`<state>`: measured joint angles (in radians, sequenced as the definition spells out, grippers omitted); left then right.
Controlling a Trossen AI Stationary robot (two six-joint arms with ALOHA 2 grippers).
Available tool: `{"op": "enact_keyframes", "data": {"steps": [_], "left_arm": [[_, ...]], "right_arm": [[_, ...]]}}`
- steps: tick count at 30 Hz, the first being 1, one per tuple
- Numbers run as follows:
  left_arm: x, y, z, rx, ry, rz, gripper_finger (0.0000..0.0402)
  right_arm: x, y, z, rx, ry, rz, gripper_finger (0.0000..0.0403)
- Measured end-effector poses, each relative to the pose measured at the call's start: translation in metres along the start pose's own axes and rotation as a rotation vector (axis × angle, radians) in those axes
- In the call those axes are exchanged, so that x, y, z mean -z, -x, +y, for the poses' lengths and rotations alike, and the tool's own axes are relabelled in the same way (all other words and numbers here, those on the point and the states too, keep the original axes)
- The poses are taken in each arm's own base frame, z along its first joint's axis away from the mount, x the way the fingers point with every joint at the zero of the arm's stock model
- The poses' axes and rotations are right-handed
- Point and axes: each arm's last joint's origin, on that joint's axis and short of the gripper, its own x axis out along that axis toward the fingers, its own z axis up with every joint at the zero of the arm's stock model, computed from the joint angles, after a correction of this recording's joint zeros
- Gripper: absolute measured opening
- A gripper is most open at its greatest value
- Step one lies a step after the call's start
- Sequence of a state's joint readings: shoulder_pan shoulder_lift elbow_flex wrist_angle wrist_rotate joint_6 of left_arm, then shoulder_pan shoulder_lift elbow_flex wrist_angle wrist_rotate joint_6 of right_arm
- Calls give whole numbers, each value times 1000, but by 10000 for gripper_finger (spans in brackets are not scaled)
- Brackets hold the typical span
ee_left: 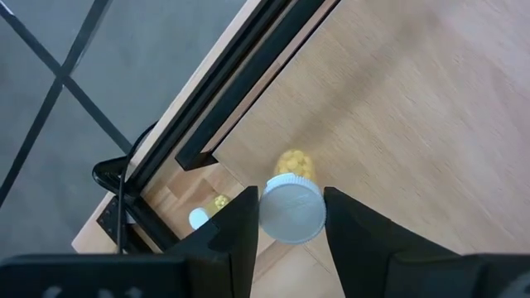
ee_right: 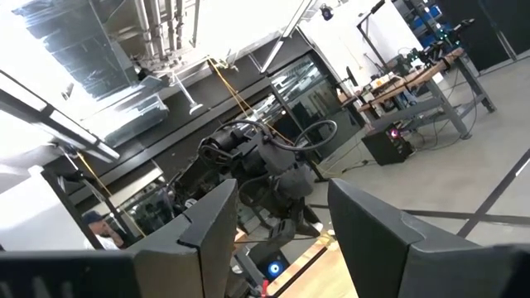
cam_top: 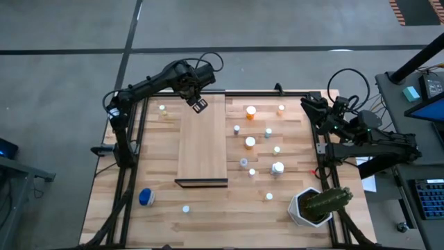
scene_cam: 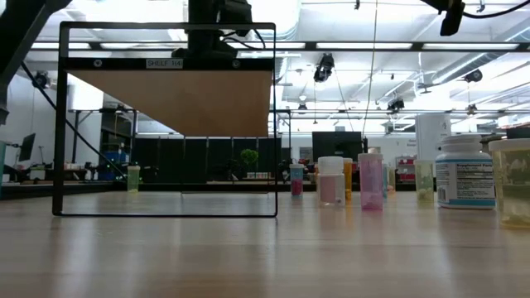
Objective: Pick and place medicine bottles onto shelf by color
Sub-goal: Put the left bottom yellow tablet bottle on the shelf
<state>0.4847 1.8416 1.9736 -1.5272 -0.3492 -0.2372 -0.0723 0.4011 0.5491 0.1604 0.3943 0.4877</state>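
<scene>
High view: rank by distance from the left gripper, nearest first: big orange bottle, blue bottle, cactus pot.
From the left gripper, at the shelf's far end:
1. Big orange bottle, just past the shelf's right edge, far side of the table.
2. Blue bottle, near-left corner of the table.
3. Cactus pot, near-right corner, diagonally opposite.

shelf raised on black frame | medicine bottles standing right

Two dark, jointed arms trailing looped black cables, each gripper ending in flat black fingers.
</scene>
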Motion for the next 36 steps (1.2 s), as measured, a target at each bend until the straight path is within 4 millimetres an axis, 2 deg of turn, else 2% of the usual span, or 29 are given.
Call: {"op": "enact_keyframes", "data": {"steps": [8,15,23,36], "left_arm": [[0,-2,0,-2,19,5,115],[0,-13,0,-13,54,20,116],[-1,-12,1,-24,80,9,120],[0,-8,3,-23,72,6,204]], "right_arm": [[0,0,0,0,0,0,180],[0,0,0,0,1,0,180],[0,0,0,0,1,0,180],[1,0,-1,6,-13,12,180]]}}
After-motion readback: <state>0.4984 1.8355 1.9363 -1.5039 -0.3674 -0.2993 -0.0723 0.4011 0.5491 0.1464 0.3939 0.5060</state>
